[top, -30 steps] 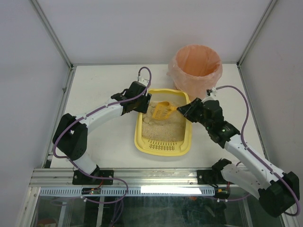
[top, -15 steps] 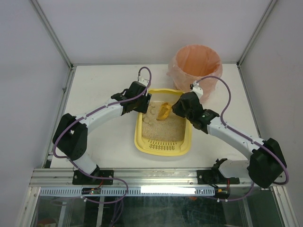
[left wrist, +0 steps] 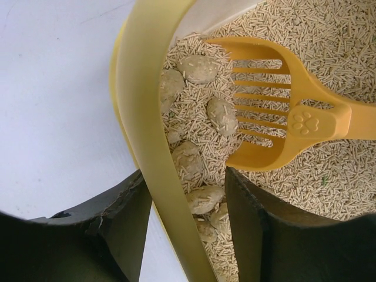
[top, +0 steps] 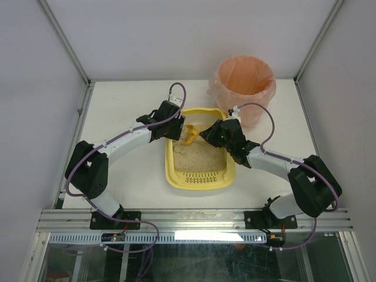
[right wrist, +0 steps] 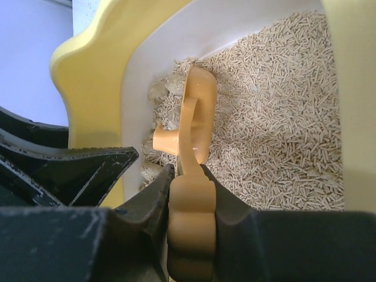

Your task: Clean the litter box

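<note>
The pale-yellow litter box [top: 200, 181] lies mid-table with beige pellet litter and its slotted grate at the near end. My left gripper [top: 174, 127] straddles its far-left rim [left wrist: 147, 117], one finger outside and one inside, half open. My right gripper [top: 207, 133] is shut on the handle [right wrist: 191, 217] of the orange slotted scoop [top: 190, 135]. The scoop head [left wrist: 258, 106] rests in the litter at the far-left corner, beside several grey clumps [left wrist: 200, 69]. The clumps lie along the left wall [right wrist: 158, 91].
A round bin lined with a pink-orange bag [top: 245, 79] stands behind the box at the back right, close to my right arm. Cage posts and walls surround the white table [top: 117, 106].
My right arm has moved a little left, carrying the scoop closer to the far-left corner by the clumps. The box has shifted slightly left.
</note>
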